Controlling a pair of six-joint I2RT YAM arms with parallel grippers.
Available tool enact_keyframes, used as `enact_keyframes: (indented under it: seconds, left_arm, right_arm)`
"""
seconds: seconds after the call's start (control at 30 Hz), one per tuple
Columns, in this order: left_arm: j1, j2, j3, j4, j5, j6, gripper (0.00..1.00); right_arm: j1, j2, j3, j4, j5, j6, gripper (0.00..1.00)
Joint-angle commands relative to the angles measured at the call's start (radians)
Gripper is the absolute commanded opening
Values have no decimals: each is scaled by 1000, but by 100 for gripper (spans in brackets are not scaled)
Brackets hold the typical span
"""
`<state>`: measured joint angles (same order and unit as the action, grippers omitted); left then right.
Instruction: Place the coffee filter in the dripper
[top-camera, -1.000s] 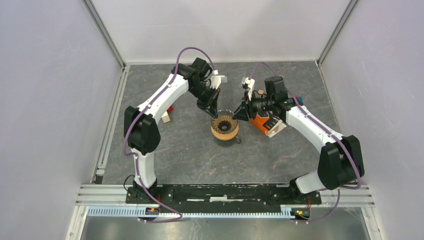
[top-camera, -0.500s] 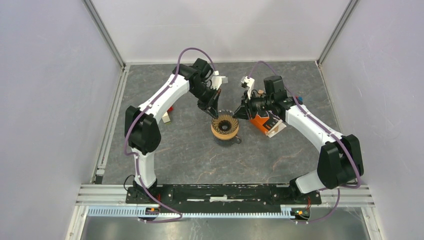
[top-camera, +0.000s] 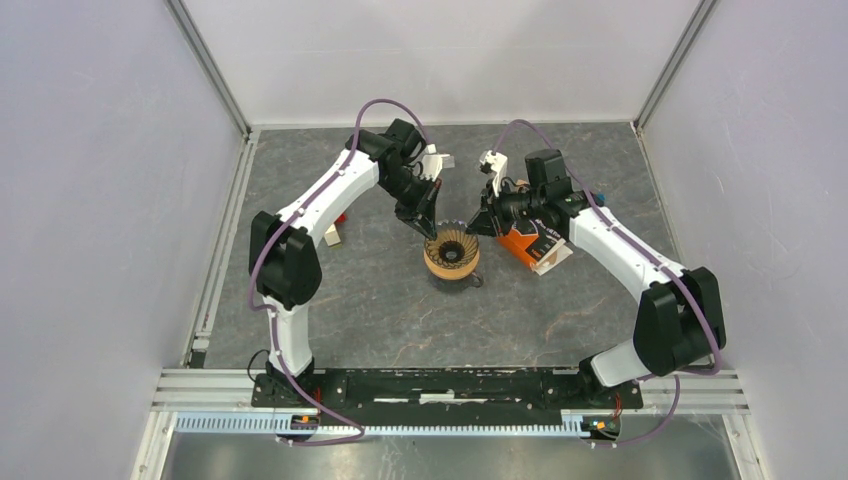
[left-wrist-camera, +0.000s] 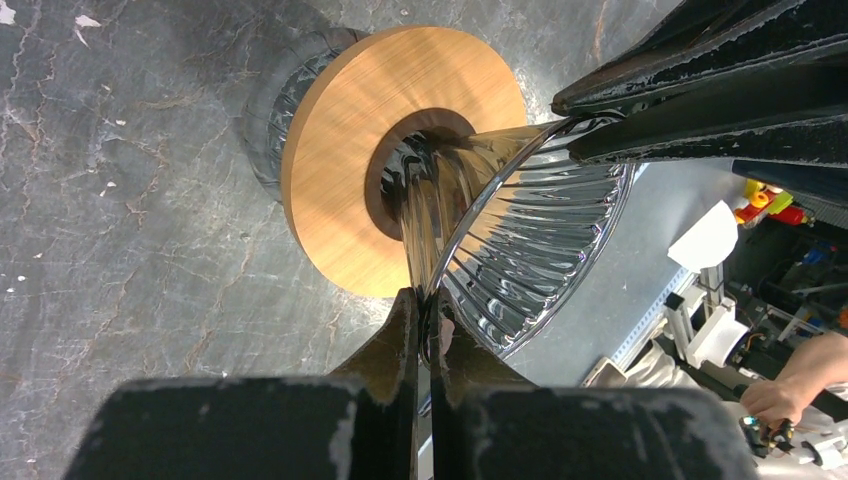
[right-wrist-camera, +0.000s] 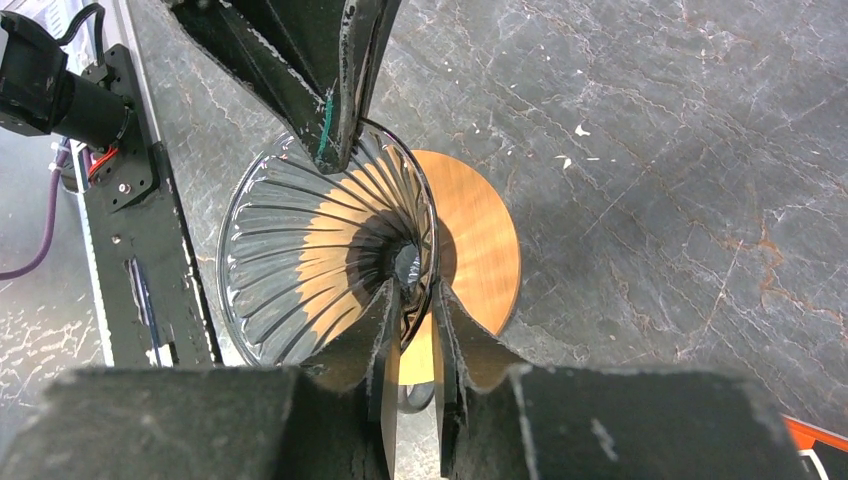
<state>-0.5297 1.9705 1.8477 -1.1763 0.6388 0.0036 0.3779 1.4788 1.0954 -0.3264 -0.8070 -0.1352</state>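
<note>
though both arms are at the dripper (top-camera: 450, 250), no white paper cone shows in any of the 3 views, so the coffee filter must be the clear ribbed funnel that both grippers hold. the ribbed walls of the funnel are bare all the way down, as the right wrist view makes plain. the dripper stands near the middle of the table (top-camera: 380, 300), the funnel's narrow end in the dark centre of its tan disc (left-wrist-camera: 340, 150), just left of an orange box (top-camera: 525, 243). the left gripper (left-wrist-camera: 425, 300) is pinched onto the rim from the far-left side. the right gripper (right-wrist-camera: 410, 300) is closed over the opposite rim, the thin wall caught between its fingers. my reading is that the task is near its end: the funnel is steadied by 2 grips, and both grippers have only to seat it inside and let go.
</note>
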Motion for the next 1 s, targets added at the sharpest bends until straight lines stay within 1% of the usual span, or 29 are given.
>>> enact_keyframes:
  seconds: [0.0, 0.17, 0.53, 0.83, 0.97]
  left_arm:
    - [-16, 44, -27, 24, 11, -28, 2]
    - [-17, 51, -31, 24, -5, -26, 2]
    - [-16, 82, -22, 23, -37, -24, 2]
    - [-18, 86, -10, 23, -30, -12, 2]
    - [-27, 78, -28, 25, -40, -5, 2]
  right_arm:
    - [15, 37, 16, 5, 38, -30, 17]
    - [20, 38, 7, 14, 49, -30, 16]
    - [47, 38, -34, 29, 127, -55, 14]
    - [47, -13, -143, 100, 155, -87, 11]
    - [50, -40, -174, 137, 155, -83, 11]
